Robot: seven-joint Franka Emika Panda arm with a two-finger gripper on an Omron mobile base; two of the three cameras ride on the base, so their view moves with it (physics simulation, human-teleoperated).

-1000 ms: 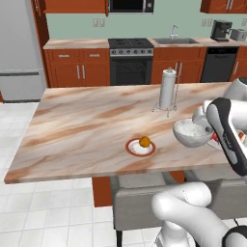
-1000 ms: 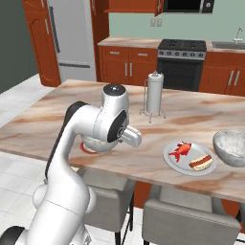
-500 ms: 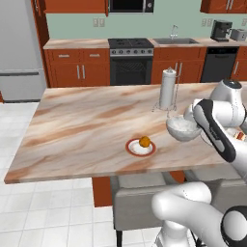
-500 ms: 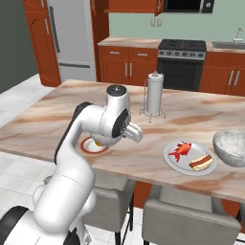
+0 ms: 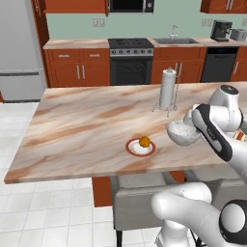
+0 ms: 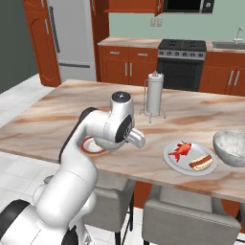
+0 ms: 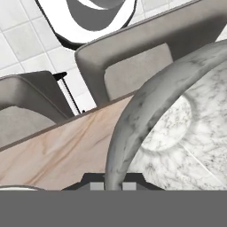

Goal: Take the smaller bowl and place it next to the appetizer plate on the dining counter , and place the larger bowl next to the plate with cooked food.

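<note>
My gripper [image 5: 194, 127] is shut on the rim of the smaller bowl [image 5: 181, 133], a grey-white marbled bowl held low over the dining counter [image 5: 87, 120], just right of the appetizer plate [image 5: 131, 149] with an orange morsel on it. In the hand view the smaller bowl's rim [image 7: 133, 115] runs down between my fingertips [image 7: 96, 186], above the counter's front edge [image 7: 57, 150]. The larger bowl [image 6: 233, 147] stands at the right, beside the plate with cooked food [image 6: 168, 155]. I cannot tell whether the held bowl touches the counter.
A paper towel holder [image 5: 168, 89] stands upright behind the bowl, toward the counter's far side. Grey stools [image 5: 144, 193] are tucked under the near edge. Stove, sink and red-brown cabinets line the back wall.
My arm has carried the smaller bowl leftward along the counter's near side, closer to the appetizer plate. The larger bowl and both plates have stayed put.
</note>
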